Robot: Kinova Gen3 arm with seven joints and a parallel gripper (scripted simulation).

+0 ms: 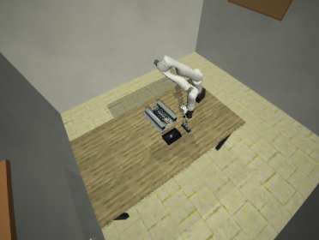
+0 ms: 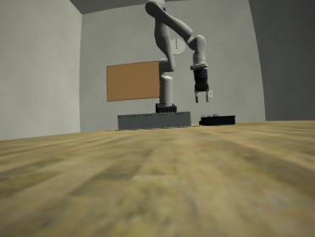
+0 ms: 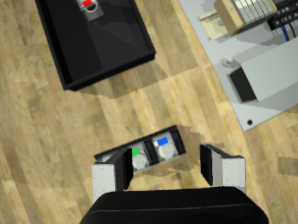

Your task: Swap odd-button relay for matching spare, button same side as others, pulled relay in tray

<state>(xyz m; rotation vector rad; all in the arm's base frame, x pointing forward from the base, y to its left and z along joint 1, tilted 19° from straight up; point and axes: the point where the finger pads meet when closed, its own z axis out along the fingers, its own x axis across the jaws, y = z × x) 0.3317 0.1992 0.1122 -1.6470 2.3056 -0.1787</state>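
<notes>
My gripper (image 1: 187, 122) (image 2: 202, 101) (image 3: 166, 160) is open and empty, above a small black holder (image 1: 186, 128) (image 3: 180, 142). In the wrist view the holder lies between and beyond the fingers. It bears a relay with a blue button (image 3: 162, 142) at its right end and a relay with a green button (image 3: 135, 152) beside it. The left finger hides part of its left end. A relay with a red button (image 3: 87, 3) lies in the black tray (image 1: 176, 140) (image 2: 218, 121) (image 3: 110, 74). The socket row is too small to read in the top view and mostly out of the wrist view.
The grey panel (image 3: 255, 112) is at the wrist view's upper right, with a grey duct (image 3: 275, 70), a tan-ended block (image 3: 250, 12) and a black part with wires (image 3: 285, 19). In the exterior view a long grey duct (image 2: 154, 121) hides the panel's inside.
</notes>
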